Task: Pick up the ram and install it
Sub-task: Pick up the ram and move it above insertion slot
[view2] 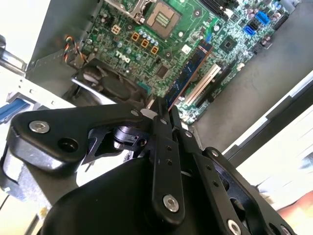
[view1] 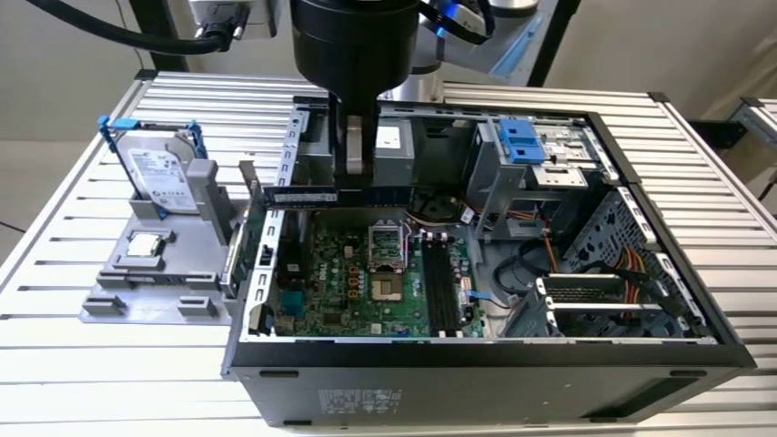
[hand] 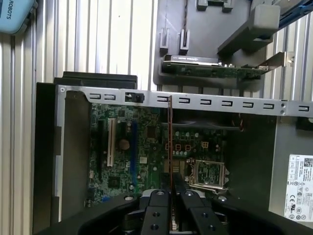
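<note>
Case point(view1: 486, 387) open-topped, ram point(view1: 304, 197) hanging over motherboard point(view1: 327, 291)

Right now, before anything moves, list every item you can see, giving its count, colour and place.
ram: one, dark blue-green, above the motherboard
computer case: one, black and grey, open, on the table
motherboard: one, green, inside the case
hard drive: one, silver with blue frame, upright in the fixture at the exterior view's left
processor chip: one, silver, on the fixture
fixture: one, grey, beside the case
table: one, silver, slatted, beneath everything
hand: one, dark, shut on the ram
</note>
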`<state>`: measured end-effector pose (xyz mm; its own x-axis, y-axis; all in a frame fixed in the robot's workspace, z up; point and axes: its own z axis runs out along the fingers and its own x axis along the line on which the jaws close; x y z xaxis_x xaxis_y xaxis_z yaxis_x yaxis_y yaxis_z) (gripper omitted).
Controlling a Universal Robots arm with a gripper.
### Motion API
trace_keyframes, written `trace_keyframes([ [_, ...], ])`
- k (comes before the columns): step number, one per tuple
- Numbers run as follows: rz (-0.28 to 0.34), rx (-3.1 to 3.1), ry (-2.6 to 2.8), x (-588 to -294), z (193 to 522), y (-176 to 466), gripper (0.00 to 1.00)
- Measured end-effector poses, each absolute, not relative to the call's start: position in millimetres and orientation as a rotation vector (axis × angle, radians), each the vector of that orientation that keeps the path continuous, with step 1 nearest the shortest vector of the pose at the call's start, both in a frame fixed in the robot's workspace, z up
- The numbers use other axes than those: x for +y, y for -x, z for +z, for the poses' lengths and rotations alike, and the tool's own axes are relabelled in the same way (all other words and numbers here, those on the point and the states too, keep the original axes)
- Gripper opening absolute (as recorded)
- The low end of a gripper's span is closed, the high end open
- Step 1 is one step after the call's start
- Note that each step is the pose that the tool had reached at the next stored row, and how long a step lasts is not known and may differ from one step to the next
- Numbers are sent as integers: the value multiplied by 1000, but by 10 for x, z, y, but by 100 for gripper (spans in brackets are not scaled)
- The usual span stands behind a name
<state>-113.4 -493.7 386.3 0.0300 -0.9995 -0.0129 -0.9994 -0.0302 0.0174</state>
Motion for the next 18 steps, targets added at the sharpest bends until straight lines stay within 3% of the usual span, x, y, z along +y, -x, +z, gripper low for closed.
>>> trace_keyframes([
  [18,-34,-2191,-2247,-4937,3859,884,0],
])
